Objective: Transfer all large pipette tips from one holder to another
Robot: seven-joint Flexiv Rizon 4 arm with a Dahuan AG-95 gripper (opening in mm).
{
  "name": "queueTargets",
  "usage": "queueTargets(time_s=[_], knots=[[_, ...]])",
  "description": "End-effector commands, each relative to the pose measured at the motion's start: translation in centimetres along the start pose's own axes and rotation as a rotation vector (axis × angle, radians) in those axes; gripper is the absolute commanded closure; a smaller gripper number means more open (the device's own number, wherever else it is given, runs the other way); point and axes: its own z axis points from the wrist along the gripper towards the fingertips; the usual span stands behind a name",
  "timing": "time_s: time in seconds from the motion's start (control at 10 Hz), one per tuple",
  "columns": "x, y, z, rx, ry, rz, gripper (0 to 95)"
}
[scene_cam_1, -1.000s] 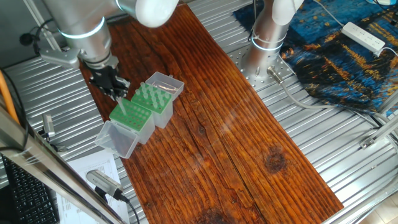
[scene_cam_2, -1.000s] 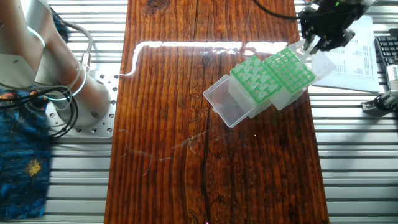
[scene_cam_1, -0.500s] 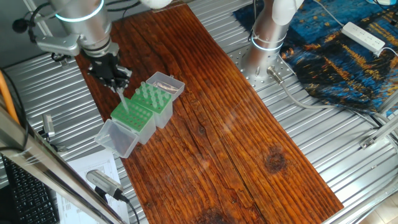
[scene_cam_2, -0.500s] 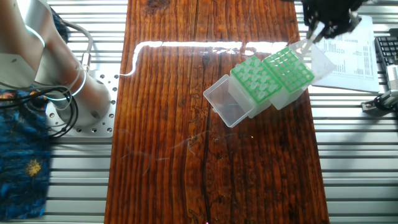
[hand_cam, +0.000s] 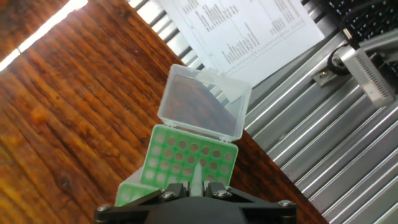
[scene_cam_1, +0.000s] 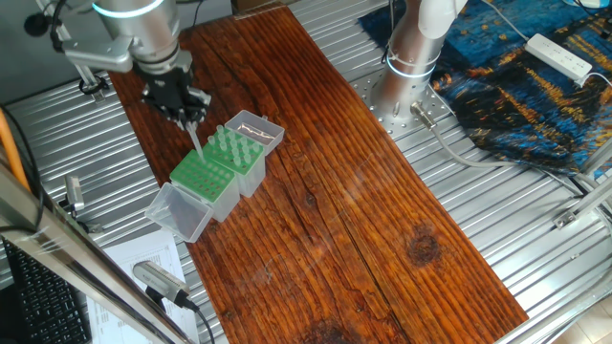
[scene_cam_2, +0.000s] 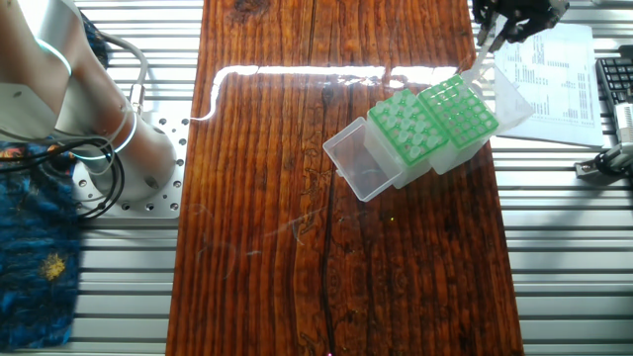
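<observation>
Overhead, my arm hangs above the wooden surface point(scene_cam_1: 363, 191), where two green racks sit side by side with their clear lids flung open. The rack farther from my pincer point(scene_cam_1: 239, 148) holds the large pipette tips point(scene_cam_1: 229, 141) upright in rows; the other rack point(scene_cam_1: 203, 175) shows only bare holes. My pincer point(scene_cam_1: 189, 122) is closed on one tip point(scene_cam_1: 195, 136), held point down above the racks. Judging from the hand view, the step goes well if I keep the tip vertical, centre it over a single hole, lower it straight, and let go only once it seats.
</observation>
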Motion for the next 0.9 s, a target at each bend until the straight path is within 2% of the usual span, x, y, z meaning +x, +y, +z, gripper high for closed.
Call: queueTargets(time_s=[0.1,0.3,0.5,0.6,0.9], knots=[[0.5,0.3,0.3,-0.002,-0.004,0.002,95.0],[1.5,0.8,0.8,-0.008,-0.014,0.018,95.0],[2.3,1.3,1.3,-0.006,-0.013,0.014,95.0],[2.4,1.1,1.5,-0.001,-0.006,0.007,95.0],[2.8,0.4,2.2,-0.001,-0.015,-0.014,95.0]])
